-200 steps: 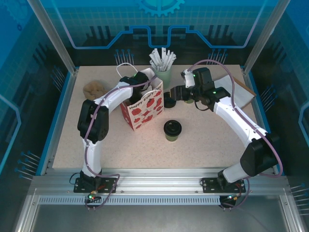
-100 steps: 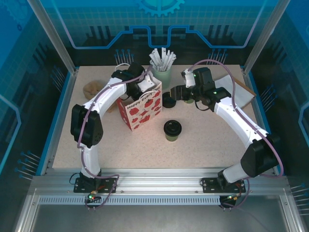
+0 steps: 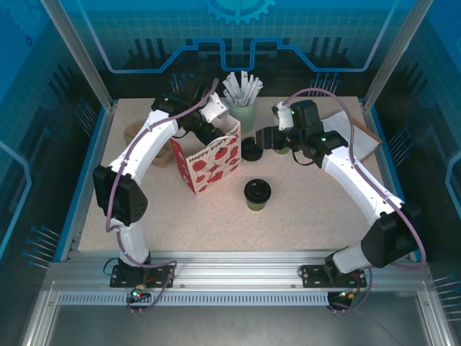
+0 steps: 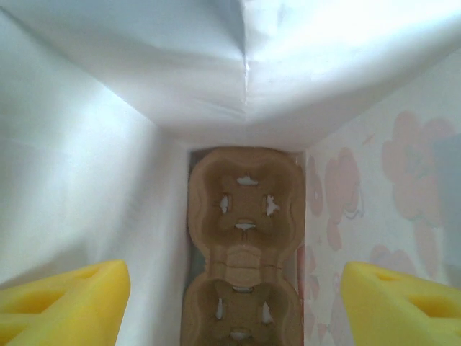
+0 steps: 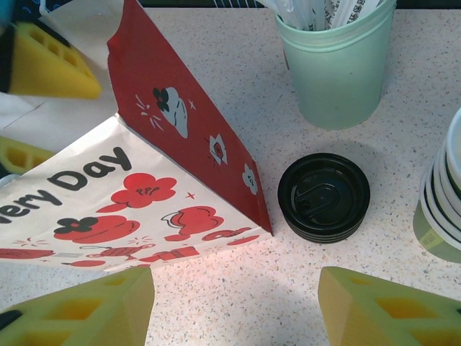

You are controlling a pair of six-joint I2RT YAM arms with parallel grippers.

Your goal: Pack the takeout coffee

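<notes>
Coffee cup (image 3: 257,194): small, olive-green, black lid on, upright on tabletop (image 3: 302,216), just beside red-print bag (image 3: 212,164).

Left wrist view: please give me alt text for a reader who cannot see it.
Looking down inside a white paper bag, a brown cardboard cup carrier lies on the bottom, its visible wells empty. The left gripper is open, its yellow fingers at the lower corners, holding nothing.

The left arm (image 3: 140,155) and the right arm (image 3: 356,180) are built of white link shells with black joint housings, each trailed by 1 mauve cable (image 3: 344,115). Black base plates (image 3: 140,274) sit on a silver rail (image 3: 238,277), and the jaws are slotted yellow foam wedges.
</notes>
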